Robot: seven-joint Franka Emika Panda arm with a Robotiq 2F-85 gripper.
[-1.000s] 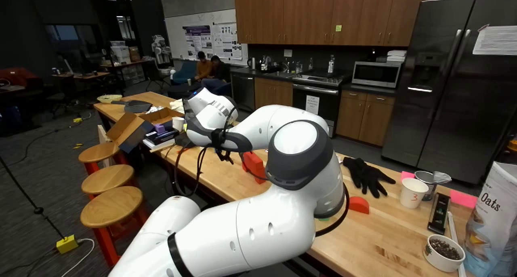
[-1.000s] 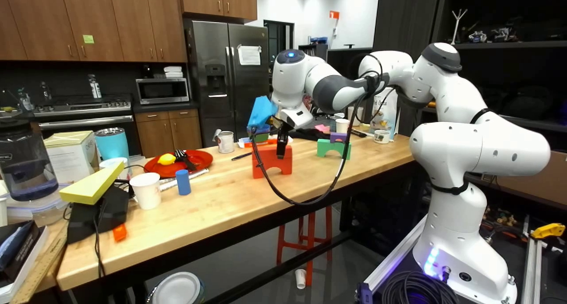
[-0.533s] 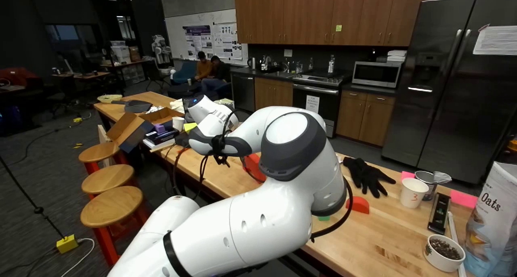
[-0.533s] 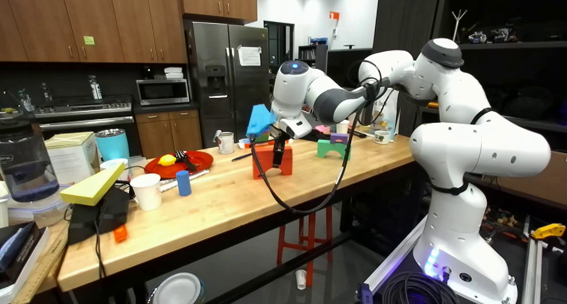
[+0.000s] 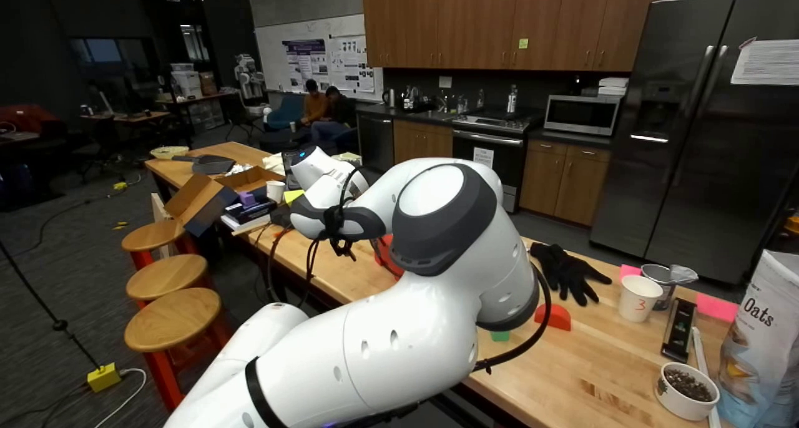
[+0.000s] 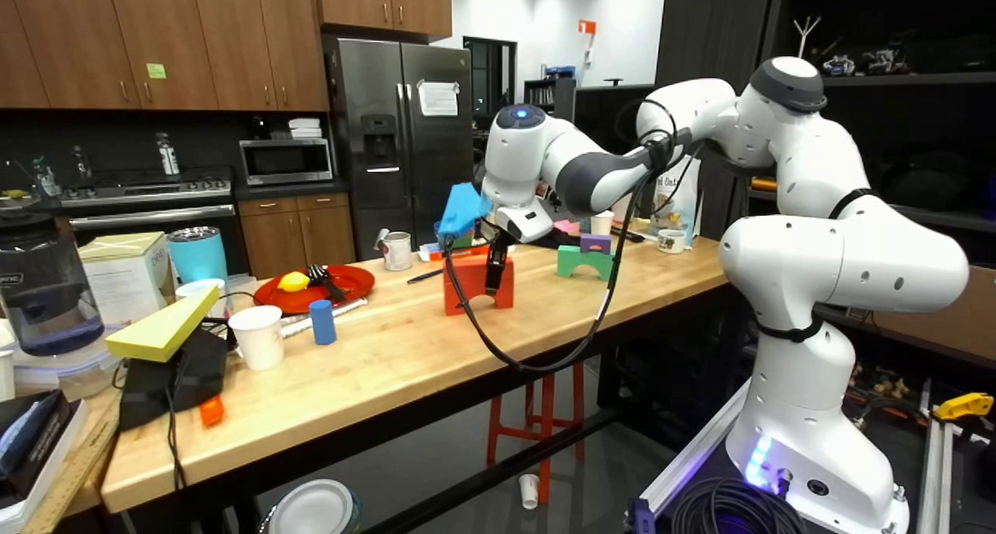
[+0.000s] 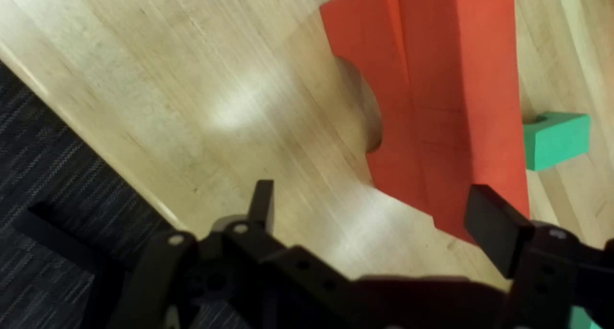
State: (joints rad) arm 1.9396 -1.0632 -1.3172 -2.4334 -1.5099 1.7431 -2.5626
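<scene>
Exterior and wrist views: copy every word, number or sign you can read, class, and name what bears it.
"Oats": on the bag.
"3": on the paper cup.
Too small or blurred to read surely: oven sign, wall posters, fridge paper, white box, pitcher, finer bag print.
Wrist view: no text.

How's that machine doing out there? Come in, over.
Gripper open, nothing gripped. Red arch block close by, standing on the table. Black cable passing in front of it in an exterior view, contact unclear.
</scene>
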